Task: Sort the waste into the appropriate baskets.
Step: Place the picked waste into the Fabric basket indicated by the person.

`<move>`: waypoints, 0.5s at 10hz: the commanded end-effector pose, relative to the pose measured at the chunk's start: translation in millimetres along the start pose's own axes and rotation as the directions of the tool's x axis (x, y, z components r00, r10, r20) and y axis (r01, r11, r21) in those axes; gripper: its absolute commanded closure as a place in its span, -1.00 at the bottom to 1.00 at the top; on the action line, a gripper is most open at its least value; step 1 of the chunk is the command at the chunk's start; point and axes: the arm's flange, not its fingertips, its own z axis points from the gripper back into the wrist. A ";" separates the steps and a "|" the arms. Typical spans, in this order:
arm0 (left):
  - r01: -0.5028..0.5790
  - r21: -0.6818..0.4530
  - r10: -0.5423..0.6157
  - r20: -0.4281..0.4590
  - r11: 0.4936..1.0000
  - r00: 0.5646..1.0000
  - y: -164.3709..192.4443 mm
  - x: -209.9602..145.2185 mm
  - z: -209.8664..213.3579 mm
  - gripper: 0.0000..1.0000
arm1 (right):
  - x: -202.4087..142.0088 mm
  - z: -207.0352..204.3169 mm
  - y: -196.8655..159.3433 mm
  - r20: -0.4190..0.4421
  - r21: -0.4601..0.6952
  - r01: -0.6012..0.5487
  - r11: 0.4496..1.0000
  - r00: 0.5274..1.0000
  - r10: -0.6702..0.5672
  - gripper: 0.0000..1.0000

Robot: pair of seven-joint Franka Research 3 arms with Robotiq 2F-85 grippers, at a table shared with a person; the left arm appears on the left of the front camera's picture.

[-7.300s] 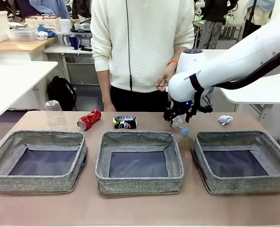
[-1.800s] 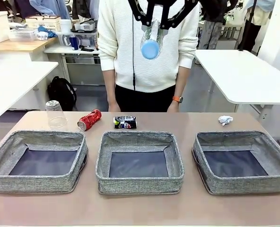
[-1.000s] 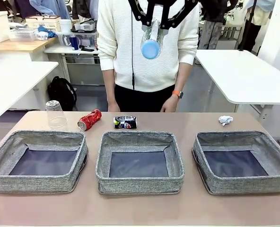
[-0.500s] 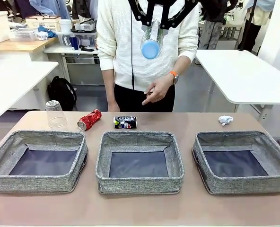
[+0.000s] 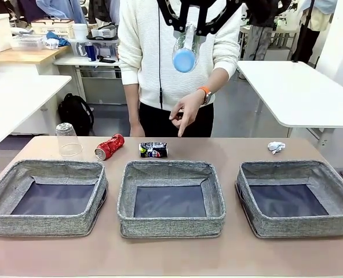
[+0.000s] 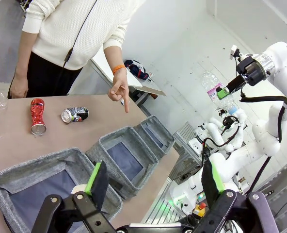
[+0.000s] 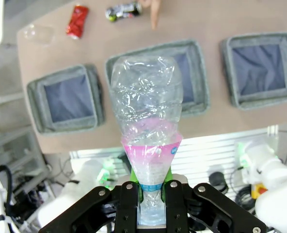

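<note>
We see the right hand (image 7: 151, 193) gripping the bottle (image 7: 146, 97) high above the tabletop (image 5: 229, 255), the left hand (image 6: 155, 175) wide open, all three baskets (image 5: 170, 168) empty, and the red can (image 5: 109, 146), dark can (image 5: 153, 150), cup (image 5: 67, 141) and paper ball (image 5: 276, 147) unsorted.

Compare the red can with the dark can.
The red can is red; the dark can is black with multicoloured print. The red can lies slanted; the dark can lies straight across. Only the red can is clearly crushed; both are on their sides, outside the baskets.
</note>
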 end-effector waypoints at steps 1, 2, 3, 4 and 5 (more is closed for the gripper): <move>0.021 -0.013 -0.021 0.016 1.000 1.000 -1.3 1.5 -1.3 -1.00 | -2.5 1.3 -2.5 0.003 0.000 0.006 1.000 1.000 -0.006 0.65; 0.021 -0.013 -0.021 0.016 1.000 1.000 -1.3 1.5 -1.3 -1.00 | -2.5 1.3 -2.5 0.003 0.000 0.006 1.000 1.000 -0.006 0.65; 0.021 -0.013 -0.021 0.016 1.000 1.000 -1.3 1.5 -1.3 -1.00 | -2.5 1.3 -2.5 0.003 0.000 0.006 1.000 1.000 -0.006 0.65; 0.021 -0.013 -0.021 0.016 1.000 1.000 -1.3 1.5 -1.3 -1.00 | -2.5 1.3 -2.5 0.003 0.000 0.006 1.000 1.000 -0.006 0.65; 0.021 -0.013 -0.021 0.016 1.000 1.000 -1.3 1.5 -1.3 -1.00 | 0.0 0.0 0.0 0.000 0.000 0.000 1.000 1.000 0.000 0.65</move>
